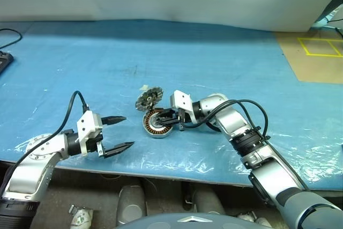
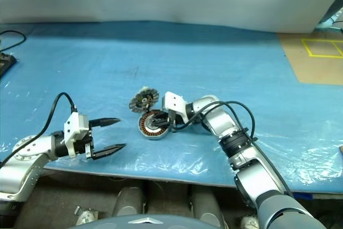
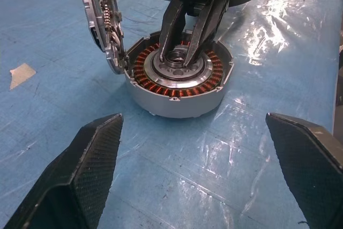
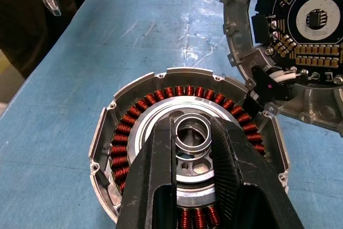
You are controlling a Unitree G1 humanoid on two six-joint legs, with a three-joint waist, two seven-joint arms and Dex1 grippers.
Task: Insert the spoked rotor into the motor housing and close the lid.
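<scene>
While right gripper (image 4: 194, 135) jaws pinch motor housing (image 1: 156, 123) hub, left gripper (image 1: 119, 133) level, jaws wide, empty.

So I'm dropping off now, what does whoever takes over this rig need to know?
Left end effector: open, empty, above the blue table, aimed at the housing.
Right end effector: shut on the silver hub ring in the middle of the round copper-wound motor housing.
Silver disc lid: on edge, leaning against the housing rim, circuit-board face towards the housing.
Done: I cannot tell whether the rotor is seated; the windings lie uncovered.
Left: confirm the rotor, release, close the lid.
</scene>
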